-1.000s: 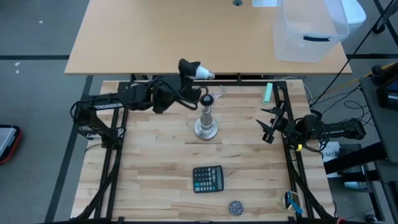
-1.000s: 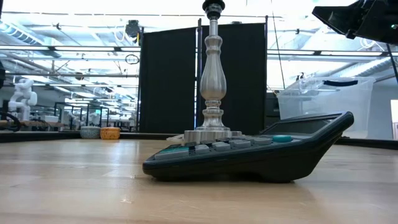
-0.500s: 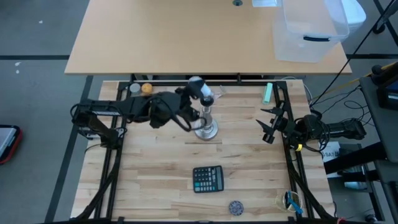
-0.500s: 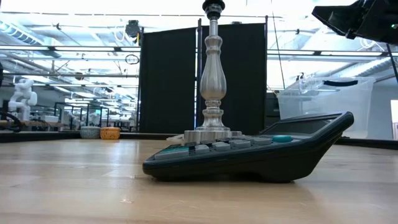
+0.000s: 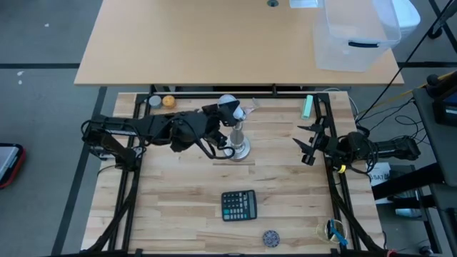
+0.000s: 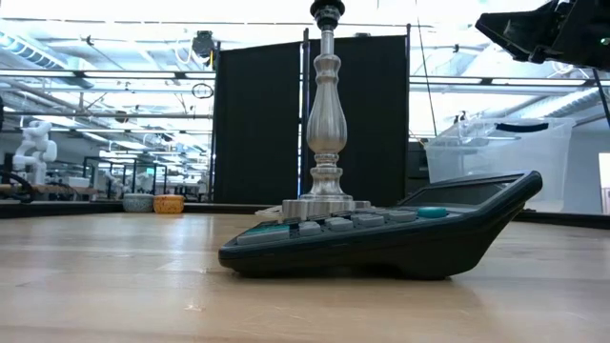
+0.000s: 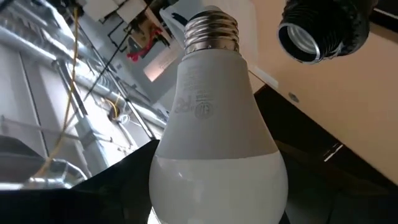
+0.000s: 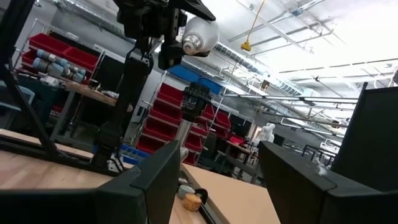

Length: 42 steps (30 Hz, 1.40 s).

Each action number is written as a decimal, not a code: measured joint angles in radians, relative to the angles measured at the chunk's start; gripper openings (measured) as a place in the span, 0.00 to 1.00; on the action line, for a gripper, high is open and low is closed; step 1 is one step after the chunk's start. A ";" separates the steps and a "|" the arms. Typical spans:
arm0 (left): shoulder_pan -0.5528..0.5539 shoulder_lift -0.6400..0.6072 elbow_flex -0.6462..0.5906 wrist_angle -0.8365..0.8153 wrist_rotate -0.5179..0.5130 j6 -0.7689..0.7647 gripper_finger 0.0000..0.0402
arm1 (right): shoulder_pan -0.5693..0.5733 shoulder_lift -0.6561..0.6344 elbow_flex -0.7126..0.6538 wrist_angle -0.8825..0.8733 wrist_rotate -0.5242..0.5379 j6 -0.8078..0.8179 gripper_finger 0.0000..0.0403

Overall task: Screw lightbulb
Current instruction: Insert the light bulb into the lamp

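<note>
The lightbulb [image 7: 211,124], frosted white with a silvery screw base [image 7: 211,31], is held high above the table by my left gripper [image 5: 223,108], which is shut on it. It hangs just beside the dark socket [image 7: 323,31] on top of the silver stand [image 5: 238,139], apart from it. The stand rests upright on its round base in the middle of the table. My right gripper [image 5: 308,146] waits open at the table's right edge, touching nothing. My left gripper holds the lightbulb by its round globe end [image 7: 217,186], between its two fingers; the contact itself lies at the wrist picture's lower edge. The fingers come about level from the table's left. The bulb is lifted clear, lying roughly level, its screw base pointing away from the gripper.
A dark calculator [image 5: 238,205] lies near the front middle, with a small round object [image 5: 270,237] closer to the near edge. An orange round container sits at the far left. A green item [image 5: 307,107] lies at the far right.
My left gripper has swung from beyond the table's far edge toward the near edge, to the stand's socket, and has rolled about its own axis. The lightbulb went with it, staying lifted.
</note>
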 joint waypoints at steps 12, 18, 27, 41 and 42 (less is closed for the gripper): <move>0.026 0.000 0.000 0.028 0.052 0.227 0.67 | 0.000 0.000 0.000 -0.013 0.000 0.000 0.53; 0.057 0.000 0.000 0.044 0.056 0.284 0.67 | 0.000 0.000 0.000 -0.041 0.000 0.013 0.53; 0.086 0.000 0.000 0.050 0.076 0.336 0.68 | 0.000 0.000 0.000 -0.051 0.000 0.034 0.53; 0.085 0.000 -0.001 -0.004 0.079 0.395 0.69 | 0.000 0.000 0.000 -0.051 0.000 0.034 0.53; 0.085 0.000 -0.001 -0.010 0.079 0.396 0.69 | 0.000 0.000 0.000 -0.051 0.000 0.034 0.53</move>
